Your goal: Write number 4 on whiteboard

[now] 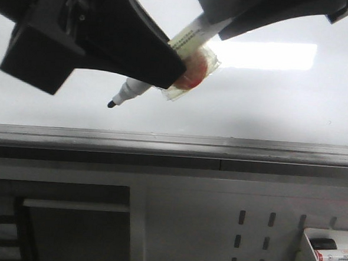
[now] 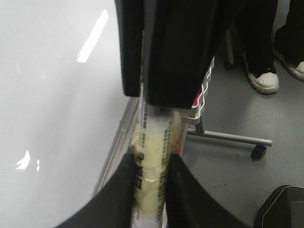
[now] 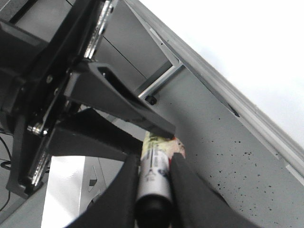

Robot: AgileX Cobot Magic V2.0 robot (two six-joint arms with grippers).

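Both grippers crowd the marker; bare board lies below and to the right.
The left gripper (image 1: pixel 166 65) and right gripper (image 1: pixel 213 17) clamp the marker (image 1: pixel 129 92) together; beneath its tip the whiteboard (image 1: pixel 270 107) runs bare to the grey rail (image 1: pixel 173 143).

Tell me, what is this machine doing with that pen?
Both arms grip one marker in front of the whiteboard. The left gripper has its jaws shut on the taped middle of the barrel, and the right gripper has its jaws shut on the back end. The uncapped dark tip points down toward the board. No number 4 shows on the board yet, so writing has not visibly begun.
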